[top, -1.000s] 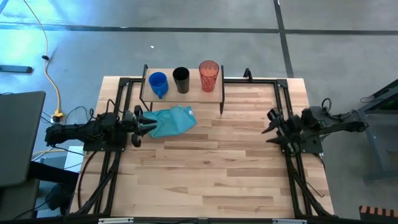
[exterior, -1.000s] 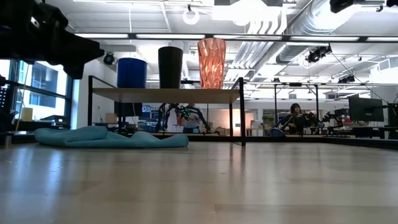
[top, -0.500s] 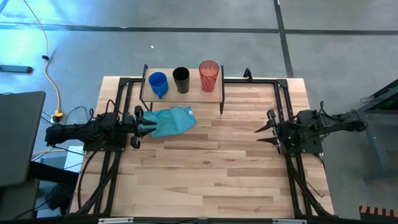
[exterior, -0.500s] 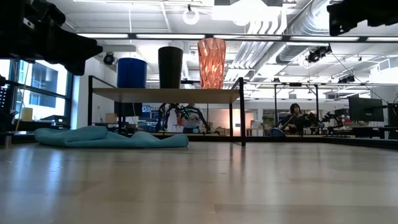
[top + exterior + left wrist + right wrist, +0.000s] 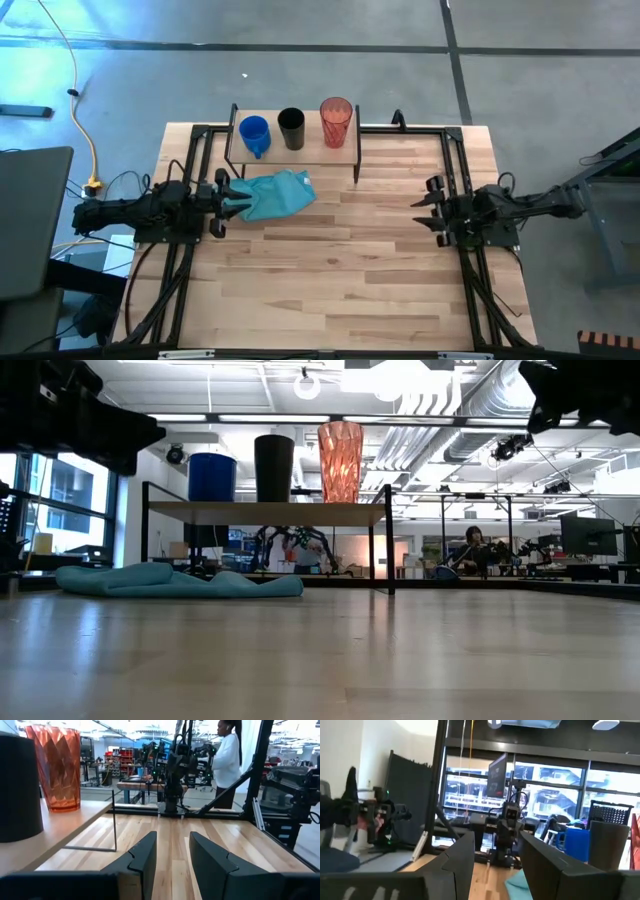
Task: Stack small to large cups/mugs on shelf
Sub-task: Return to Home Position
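Note:
Three vessels stand in a row on the shelf (image 5: 305, 152) (image 5: 270, 512), each on its base: blue mug (image 5: 254, 133) (image 5: 211, 476), black cup (image 5: 291, 128) (image 5: 274, 467), red-orange tumbler (image 5: 336, 122) (image 5: 340, 460). The left wrist view shows the tumbler (image 5: 52, 765) and black cup (image 5: 17, 790). My left gripper (image 5: 224, 200) (image 5: 172, 837) is open at the table's left side, beside the teal cloth (image 5: 278, 194); no cloth shows between its fingers. My right gripper (image 5: 425, 208) (image 5: 496, 837) is open at the table's right side, holding nothing.
The teal cloth (image 5: 180, 581) lies crumpled on the tabletop in front of the shelf's left half. Black frame rails (image 5: 455, 170) run along both table sides. Bare tabletop (image 5: 340, 260) spreads between the arms. A person (image 5: 225, 760) stands in the room beyond.
My right arm has shifted a little toward the table's middle and turned, and more of it now shows at the low view's upper right corner. The cups, cloth and left arm have stayed put.

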`<state>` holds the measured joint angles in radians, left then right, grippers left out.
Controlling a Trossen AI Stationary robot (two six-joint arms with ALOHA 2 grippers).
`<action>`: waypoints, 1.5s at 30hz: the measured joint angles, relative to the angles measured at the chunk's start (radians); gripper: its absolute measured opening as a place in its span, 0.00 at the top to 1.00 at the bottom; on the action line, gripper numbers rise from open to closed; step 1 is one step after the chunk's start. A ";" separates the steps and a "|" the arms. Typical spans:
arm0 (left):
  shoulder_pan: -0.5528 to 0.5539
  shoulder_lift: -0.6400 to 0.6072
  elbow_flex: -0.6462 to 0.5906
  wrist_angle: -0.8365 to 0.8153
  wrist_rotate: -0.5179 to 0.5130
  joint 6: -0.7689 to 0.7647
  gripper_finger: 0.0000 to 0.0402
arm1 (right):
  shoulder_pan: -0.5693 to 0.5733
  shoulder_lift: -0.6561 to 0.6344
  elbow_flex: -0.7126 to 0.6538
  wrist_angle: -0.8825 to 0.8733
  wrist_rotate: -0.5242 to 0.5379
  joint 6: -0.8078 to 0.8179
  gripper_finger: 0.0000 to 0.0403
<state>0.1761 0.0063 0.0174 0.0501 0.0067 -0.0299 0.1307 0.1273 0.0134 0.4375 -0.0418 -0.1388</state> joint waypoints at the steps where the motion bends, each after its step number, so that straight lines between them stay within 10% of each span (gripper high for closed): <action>1: 0.000 0.000 0.000 0.005 0.000 0.002 0.74 | 0.000 0.003 0.006 -0.004 0.000 -0.014 0.64; 10: 0.000 0.000 0.000 0.009 -0.030 0.048 0.74 | -0.074 0.003 0.018 0.004 -0.026 -0.067 0.64; 21: 0.000 0.000 0.000 0.006 -0.007 0.053 0.74 | -0.284 0.003 0.018 -0.022 -0.352 0.053 0.64; 34: 0.000 0.011 0.000 -0.056 0.008 0.023 0.74 | -0.283 0.003 0.017 -0.222 -0.093 0.116 0.64; 45: 0.000 0.011 0.000 -0.056 0.008 0.026 0.74 | -0.282 0.003 0.017 -0.335 -0.109 0.113 0.64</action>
<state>0.1757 0.0177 0.0174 -0.0059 0.0147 -0.0044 -0.1516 0.1299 0.0307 0.1025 -0.1505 -0.0257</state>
